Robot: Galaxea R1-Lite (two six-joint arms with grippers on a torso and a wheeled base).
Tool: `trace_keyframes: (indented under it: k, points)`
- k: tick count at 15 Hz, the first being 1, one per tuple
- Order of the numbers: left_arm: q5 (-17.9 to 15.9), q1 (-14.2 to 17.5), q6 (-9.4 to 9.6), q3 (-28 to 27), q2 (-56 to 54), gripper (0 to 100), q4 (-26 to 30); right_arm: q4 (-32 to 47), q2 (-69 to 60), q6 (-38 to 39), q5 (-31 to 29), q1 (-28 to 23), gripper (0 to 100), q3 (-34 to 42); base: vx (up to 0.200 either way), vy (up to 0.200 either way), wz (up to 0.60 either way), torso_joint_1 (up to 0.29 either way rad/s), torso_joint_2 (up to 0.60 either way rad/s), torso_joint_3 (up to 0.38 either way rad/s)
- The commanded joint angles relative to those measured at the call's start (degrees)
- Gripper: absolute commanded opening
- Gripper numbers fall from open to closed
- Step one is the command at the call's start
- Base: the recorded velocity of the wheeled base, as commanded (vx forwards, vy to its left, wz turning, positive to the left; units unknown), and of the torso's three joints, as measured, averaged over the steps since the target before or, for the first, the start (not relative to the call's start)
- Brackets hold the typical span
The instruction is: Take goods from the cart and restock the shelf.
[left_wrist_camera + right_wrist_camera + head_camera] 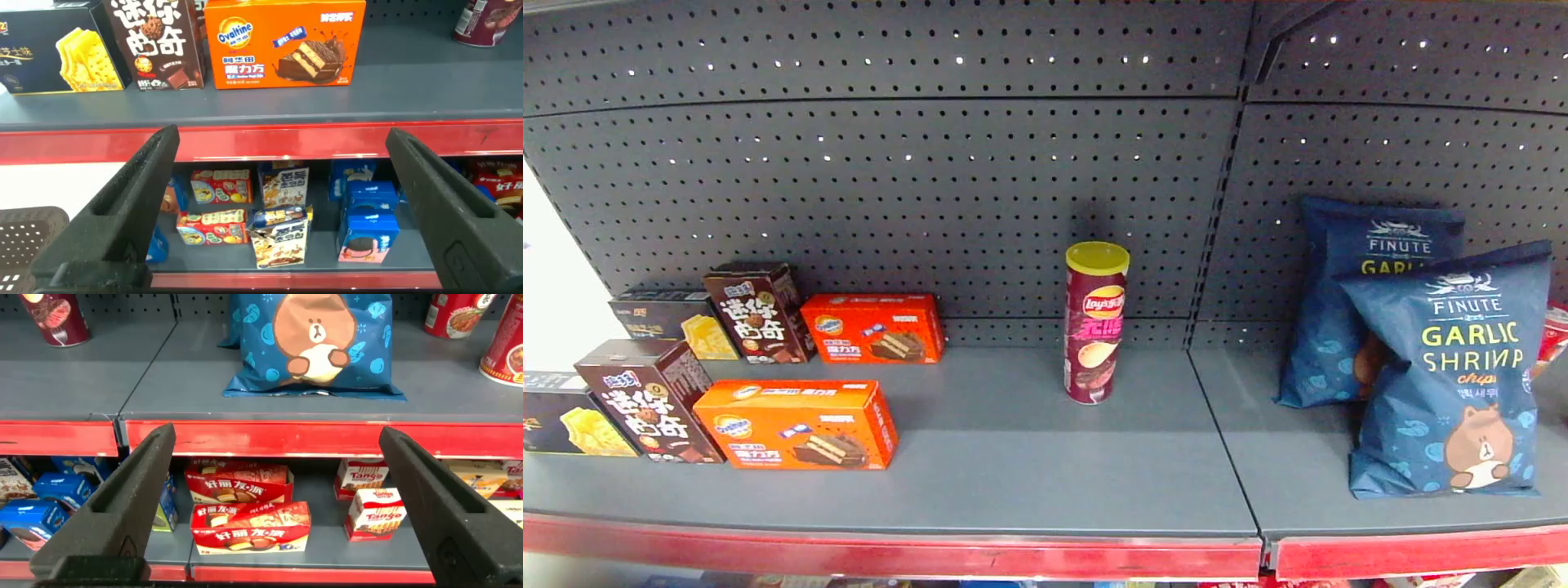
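Dark grey pegboard back panel (890,188), pinpoints of light through its holes. Slotted upright (1223,212) divides two bays. Grey shelf (1029,465), red front trim (890,554). White glare (547,286) far left.

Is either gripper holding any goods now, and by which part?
Nothing is held. The left gripper and the right gripper are both open and empty, facing the shelf.

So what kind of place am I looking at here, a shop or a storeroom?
Most likely a shop aisle: a grey pegboard-backed shelf with a red front edge, snacks faced outward in rows, like the orange boxes, the chip can and the blue bags, and another stocked shelf below.
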Motion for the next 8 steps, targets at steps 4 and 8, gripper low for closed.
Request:
trace_keyframes:
  k: [4,8]
  points:
    - [0.0,0.0,0.01,0.0,0.0,100,0.0,0.0,0.1,0.1,-0.1,0.0,100,0.0,0.0,0.0,0.45,0.002,0.0,0.001]
    - [0.0,0.0,0.01,0.0,0.0,100,0.0,0.0,0.1,0.0,-0.1,0.0,100,0.0,0.0,0.0,0.6,0.006,0.0,0.001]
